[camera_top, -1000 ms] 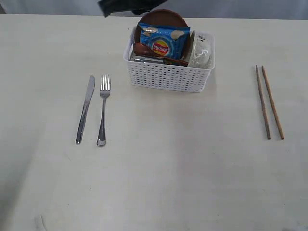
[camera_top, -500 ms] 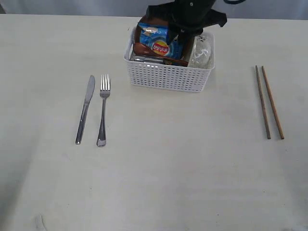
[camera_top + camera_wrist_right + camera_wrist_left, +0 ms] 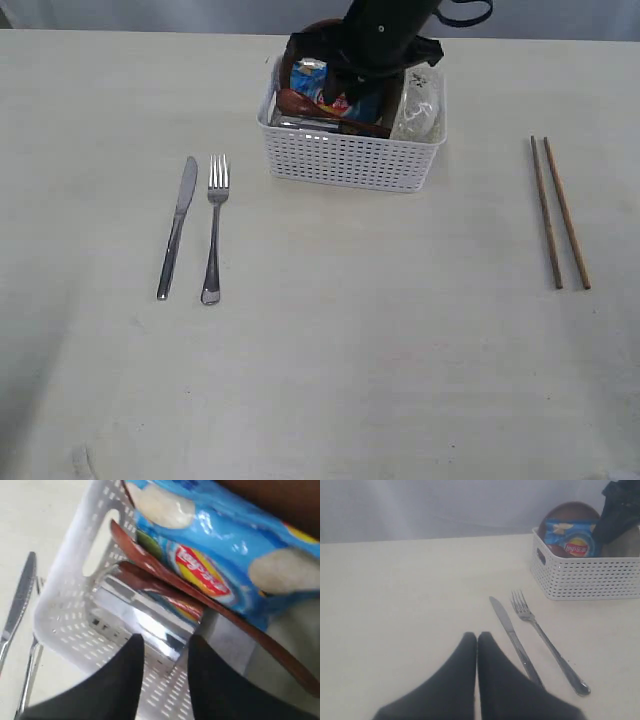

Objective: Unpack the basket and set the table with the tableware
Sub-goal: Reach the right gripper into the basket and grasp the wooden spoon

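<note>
Knife and fork left of basket, chopsticks well right.

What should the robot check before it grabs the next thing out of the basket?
1. Are the jaws of the right gripper apart and empty? Ok.
2. Is it lined up over the steel cup in the basket? Ok.
3. Is the cup free of neighbours? Not ok: the wooden spoon lies right against it, in front of the chip packet.
4. Is the left gripper out of the way? Ok: it is shut and off to the side.
5. Is there bare table between the fork and the chopsticks? Ok.
6. Will the cup fit between the jaws? Cannot tell.
</note>
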